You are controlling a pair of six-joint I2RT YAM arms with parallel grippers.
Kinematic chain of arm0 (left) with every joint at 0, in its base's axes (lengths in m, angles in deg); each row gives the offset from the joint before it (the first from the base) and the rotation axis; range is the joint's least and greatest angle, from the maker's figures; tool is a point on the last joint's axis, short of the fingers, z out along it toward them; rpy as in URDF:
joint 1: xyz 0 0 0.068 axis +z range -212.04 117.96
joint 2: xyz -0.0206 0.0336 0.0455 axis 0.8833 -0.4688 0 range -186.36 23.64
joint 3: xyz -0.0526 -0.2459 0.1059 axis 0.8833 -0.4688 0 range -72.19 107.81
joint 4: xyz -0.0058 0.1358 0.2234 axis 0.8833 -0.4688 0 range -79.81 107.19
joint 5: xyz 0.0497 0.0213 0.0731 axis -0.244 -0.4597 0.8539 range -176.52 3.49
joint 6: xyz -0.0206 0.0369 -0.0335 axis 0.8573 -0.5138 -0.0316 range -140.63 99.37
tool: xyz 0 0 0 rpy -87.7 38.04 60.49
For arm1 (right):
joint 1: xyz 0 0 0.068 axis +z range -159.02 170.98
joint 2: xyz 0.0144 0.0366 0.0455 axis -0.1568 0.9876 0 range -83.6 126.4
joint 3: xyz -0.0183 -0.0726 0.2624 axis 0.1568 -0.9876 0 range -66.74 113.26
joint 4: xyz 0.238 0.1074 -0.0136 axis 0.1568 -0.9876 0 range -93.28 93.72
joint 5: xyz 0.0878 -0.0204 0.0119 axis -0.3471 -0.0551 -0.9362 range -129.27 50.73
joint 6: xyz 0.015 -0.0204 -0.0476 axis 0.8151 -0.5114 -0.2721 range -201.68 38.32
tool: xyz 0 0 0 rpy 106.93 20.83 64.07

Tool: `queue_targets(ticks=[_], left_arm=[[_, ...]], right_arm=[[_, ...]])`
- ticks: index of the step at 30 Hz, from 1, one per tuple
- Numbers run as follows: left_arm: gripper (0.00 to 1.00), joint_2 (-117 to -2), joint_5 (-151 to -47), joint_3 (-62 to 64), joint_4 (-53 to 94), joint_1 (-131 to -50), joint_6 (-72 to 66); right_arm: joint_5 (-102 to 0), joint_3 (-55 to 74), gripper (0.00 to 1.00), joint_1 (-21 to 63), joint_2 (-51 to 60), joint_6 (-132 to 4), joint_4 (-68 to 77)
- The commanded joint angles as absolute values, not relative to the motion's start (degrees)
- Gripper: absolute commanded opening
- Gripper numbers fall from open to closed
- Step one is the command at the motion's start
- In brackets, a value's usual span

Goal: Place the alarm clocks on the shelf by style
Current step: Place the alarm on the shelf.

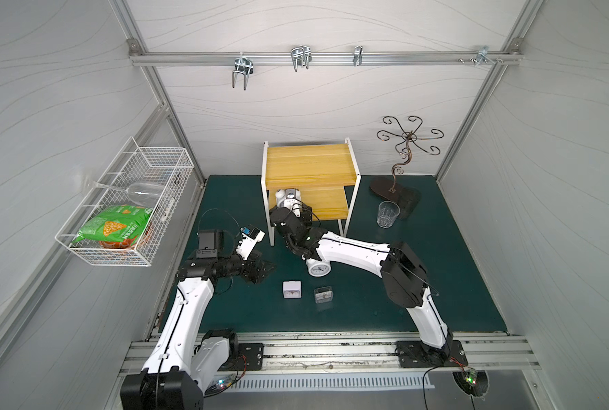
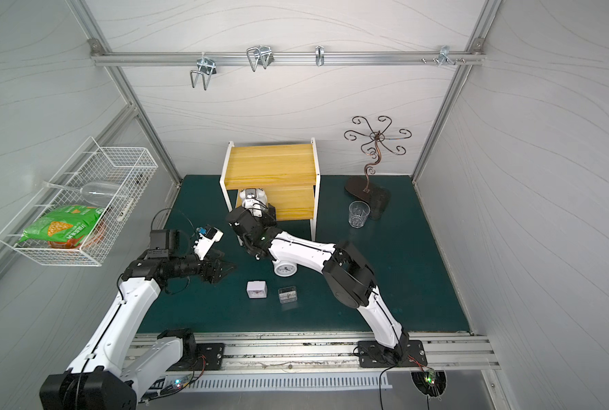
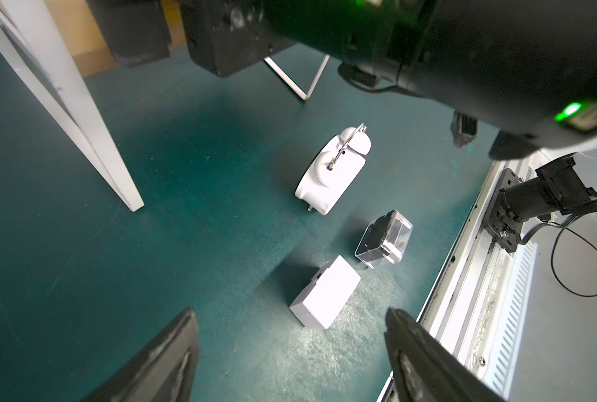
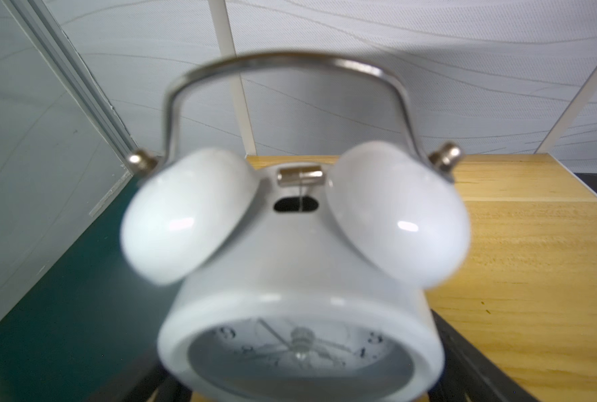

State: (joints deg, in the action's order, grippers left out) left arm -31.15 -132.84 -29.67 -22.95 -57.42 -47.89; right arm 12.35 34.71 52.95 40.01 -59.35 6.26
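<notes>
Shelf (image 1: 310,163) stands far centre on the green bench (image 1: 420,277). It has two stepped boards in a white frame, and the upper board is bare.

Right gripper (image 1: 300,210) reaches onto the left end of the lower board. One round white twin-bell clock (image 1: 287,198) stands there between its jaws, bells up, face toward the near side. In the right wrist view the dark fingers (image 4: 464,351) flank the clock body (image 4: 300,278). The picture is blurred, so I cannot tell whether the pads press on it or have let go.

Left gripper (image 1: 264,267) hovers over the bench, left of centre, jaws spread and empty.

Three clocks sit on the bench nearer than the shelf:
- The second twin-bell clock (image 1: 319,268) is partly under the right arm in both top views, and its handle and bells show clearly in the left wrist view (image 3: 331,174).
- The white square clock (image 1: 291,289) is near and left of it.
- The transparent-cased square clock (image 1: 323,294) is just right of the white one, not touching it.

A clear drinking glass (image 1: 387,213) stands right of the shelf, beside a dark scrolled metal stand (image 1: 402,156). A white wire basket (image 1: 125,198) hangs on the left wall.
</notes>
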Motion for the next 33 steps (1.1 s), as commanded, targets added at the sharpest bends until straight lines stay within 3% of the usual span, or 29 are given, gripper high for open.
queue_targets(ticks=[1, 33], left_arm=[[0.86, -30.24, -134.06, -29.04, -22.36, -56.97, -48.66], [0.86, -28.83, -134.69, -29.48, -22.6, -56.77, -48.49]], right_arm=[[14.17, 34.83, 0.99, 52.59, 38.72, -60.66, 8.37], [15.23, 25.7, 0.99, 56.78, 30.4, -60.15, 8.74]])
